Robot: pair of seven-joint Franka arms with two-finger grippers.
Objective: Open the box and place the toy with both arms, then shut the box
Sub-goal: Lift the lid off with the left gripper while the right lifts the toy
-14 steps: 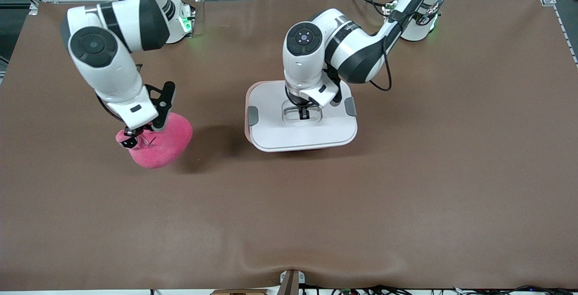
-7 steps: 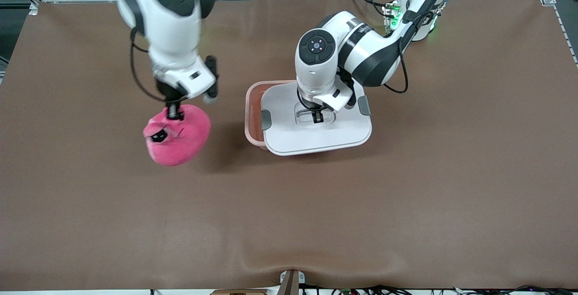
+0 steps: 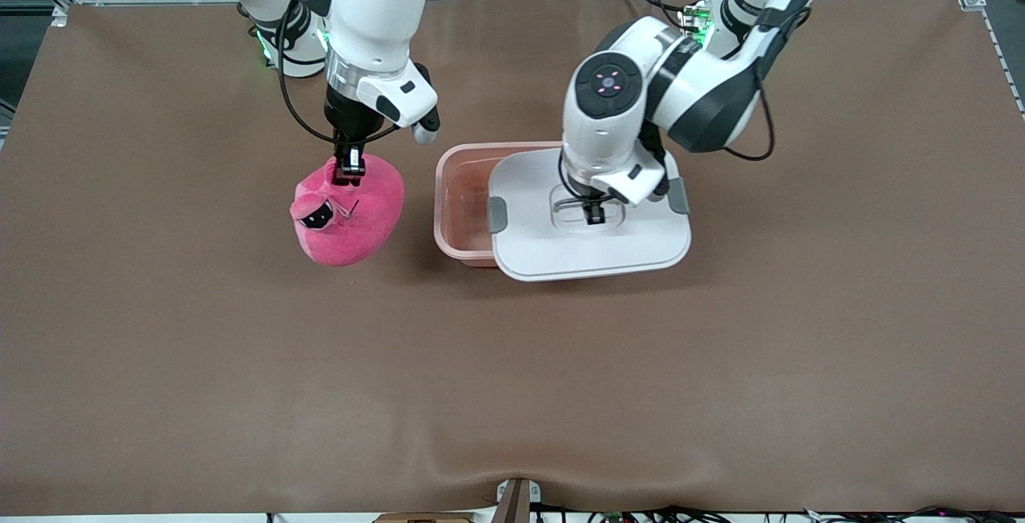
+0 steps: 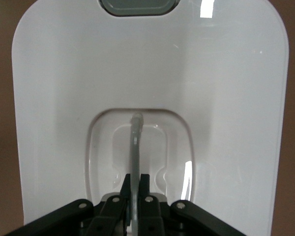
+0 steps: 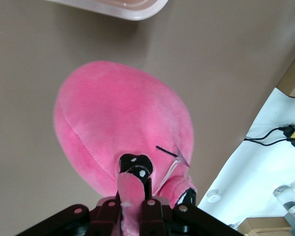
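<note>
Left gripper (image 3: 594, 217) pinches the lid (image 3: 592, 247) handle, holding it off the box (image 3: 460, 211) toward 3 o'clock so the right gripper (image 3: 350, 176), clamped on the toy (image 3: 352, 215), can drop it in.

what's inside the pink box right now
The uncovered part of the box shows only its bare pink floor. The lid, held by the left gripper, covers the rest, so that part cannot be seen.

Toy (image 3: 352, 215): pink plush cloth, fuzzy, matt. Lid (image 3: 592, 243): white plastic, smooth, glossy. Box (image 3: 460, 203): pale pink translucent plastic, smooth. Table (image 3: 512, 379) cover: brown, matt, slightly wrinkled.
</note>
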